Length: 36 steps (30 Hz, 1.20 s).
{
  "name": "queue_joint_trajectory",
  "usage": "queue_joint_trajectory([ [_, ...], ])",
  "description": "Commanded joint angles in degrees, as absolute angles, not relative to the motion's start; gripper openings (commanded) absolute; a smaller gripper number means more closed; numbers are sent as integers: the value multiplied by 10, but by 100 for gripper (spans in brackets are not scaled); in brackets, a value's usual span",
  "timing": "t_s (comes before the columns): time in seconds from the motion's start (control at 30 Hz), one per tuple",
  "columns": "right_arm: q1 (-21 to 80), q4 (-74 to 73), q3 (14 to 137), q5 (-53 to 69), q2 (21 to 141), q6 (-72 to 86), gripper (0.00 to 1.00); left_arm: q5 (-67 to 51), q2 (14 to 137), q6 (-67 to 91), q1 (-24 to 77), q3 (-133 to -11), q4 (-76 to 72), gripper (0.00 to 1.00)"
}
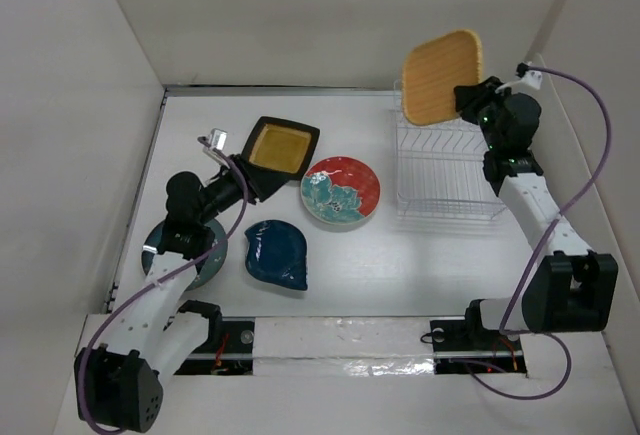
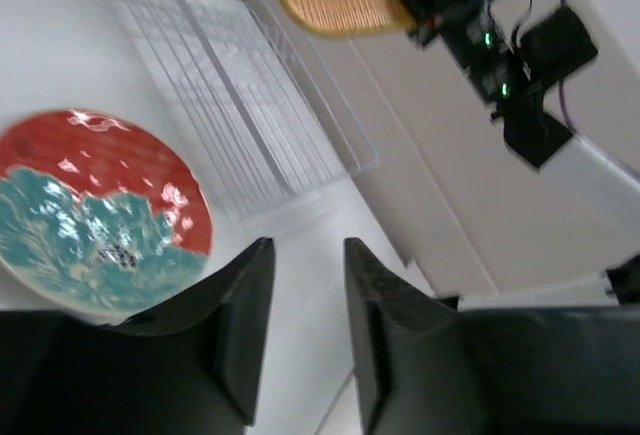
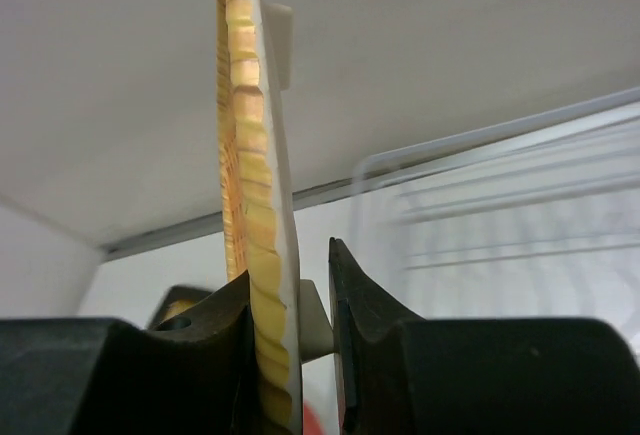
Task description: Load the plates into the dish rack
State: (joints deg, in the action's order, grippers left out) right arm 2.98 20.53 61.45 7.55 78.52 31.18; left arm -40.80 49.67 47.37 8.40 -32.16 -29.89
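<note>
Right gripper (image 3: 288,277) pinched the orange woven-textured plate (image 3: 252,155) upright above the clear ribbed dish rack (image 1: 445,170), likely to slot it in edgewise; left gripper (image 2: 306,250) hovered part-open, empty.

Teal-grey plate (image 1: 213,259) mostly hidden under left arm (image 1: 168,273); dish rack (image 3: 520,217) blurred.

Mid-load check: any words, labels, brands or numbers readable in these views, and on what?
None can be read.
The orange plate, red flowered plate and dish rack: no lettering.
The white tab on the right wrist and white tab on the left wrist: too small to tell.
</note>
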Motion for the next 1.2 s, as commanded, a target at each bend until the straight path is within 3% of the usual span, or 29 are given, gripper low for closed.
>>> queue_joint_trajectory([
  [0.0,3,146,649,-12,731,215,0,-450,466,421,133,-355,-278,28],
  [0.07,-17,121,661,-51,721,190,0,-450,437,385,184,-370,-236,8],
  [0.13,-45,113,670,-69,727,178,0,-431,403,353,211,-374,-209,0],
  [0.3,-91,104,707,-98,766,134,0,-344,348,225,293,-386,-76,1],
  [0.37,-103,117,717,-96,780,94,0,-286,314,196,308,-392,-19,10],
  [0.5,-116,74,768,-127,826,26,0,-172,254,148,339,-397,29,19],
  [0.77,-127,32,826,-123,870,-102,0,-145,218,142,368,-396,33,24],
  [1.17,-127,8,889,-71,955,-142,0,-113,230,142,368,-394,39,25],
])
